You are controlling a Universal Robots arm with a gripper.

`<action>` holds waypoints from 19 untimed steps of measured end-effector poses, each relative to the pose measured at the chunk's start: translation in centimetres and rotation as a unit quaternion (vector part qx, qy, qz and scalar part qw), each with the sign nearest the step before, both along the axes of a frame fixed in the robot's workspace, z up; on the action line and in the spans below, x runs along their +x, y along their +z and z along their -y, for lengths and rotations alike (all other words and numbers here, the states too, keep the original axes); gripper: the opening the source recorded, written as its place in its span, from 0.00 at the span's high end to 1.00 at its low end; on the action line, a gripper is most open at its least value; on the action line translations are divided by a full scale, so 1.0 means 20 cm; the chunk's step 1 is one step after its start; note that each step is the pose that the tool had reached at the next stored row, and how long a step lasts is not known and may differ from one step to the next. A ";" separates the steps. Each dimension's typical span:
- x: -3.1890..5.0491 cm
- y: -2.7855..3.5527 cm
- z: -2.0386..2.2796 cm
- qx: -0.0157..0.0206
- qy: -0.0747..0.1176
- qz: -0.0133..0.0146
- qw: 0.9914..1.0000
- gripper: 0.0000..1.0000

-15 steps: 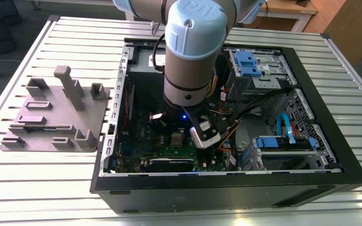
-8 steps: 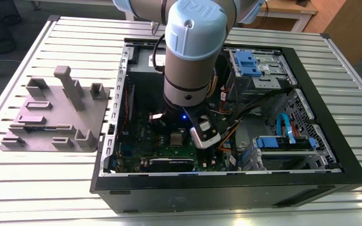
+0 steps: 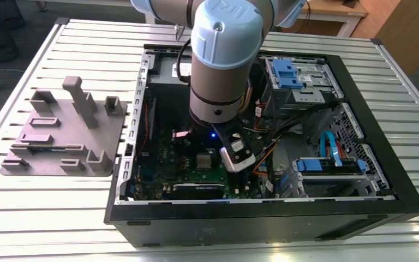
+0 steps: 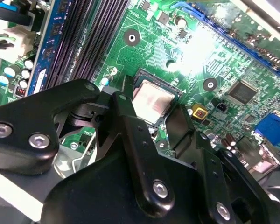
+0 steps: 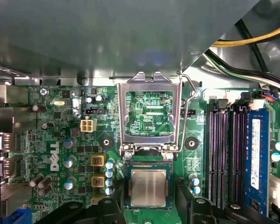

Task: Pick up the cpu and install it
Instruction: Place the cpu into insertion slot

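The cpu (image 5: 149,186), a small square chip with a shiny silver top, lies flat in the socket on the green motherboard (image 5: 60,140). It is also in the second wrist view (image 4: 151,99) and shows as a small grey square in the exterior view (image 3: 205,160). My gripper (image 5: 150,200) (image 4: 151,112) hangs low over it and is open. One black finger (image 5: 113,205) stands on each side of the socket, apart from the chip. The socket's metal load plate (image 5: 149,88) is swung up, and its wire lever (image 5: 189,116) is raised beside it.
Black memory slots (image 5: 224,154) and a blue memory stick (image 5: 256,154) run beside the socket. A grey metal box (image 5: 107,32) overhangs the board. Cables (image 5: 252,42) cross one corner. The case walls (image 3: 126,164) enclose the arm. A grey fixture (image 3: 64,136) sits on the table.
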State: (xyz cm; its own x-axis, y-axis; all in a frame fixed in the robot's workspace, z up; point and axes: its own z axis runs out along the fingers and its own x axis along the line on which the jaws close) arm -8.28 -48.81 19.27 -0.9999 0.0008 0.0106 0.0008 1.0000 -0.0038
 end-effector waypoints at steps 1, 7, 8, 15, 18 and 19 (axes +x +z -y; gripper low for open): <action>0.000 0.005 0.000 0.000 0.000 0.000 1.000 0.45; 0.000 0.036 0.000 0.000 0.000 0.000 1.000 0.45; 0.000 0.040 0.000 0.000 0.000 0.000 1.000 0.47; 0.000 0.046 0.000 0.000 0.000 0.000 1.000 0.77; 0.000 0.046 0.000 0.000 0.000 0.000 1.000 0.89; 0.000 0.046 0.000 0.000 0.000 0.000 1.000 0.89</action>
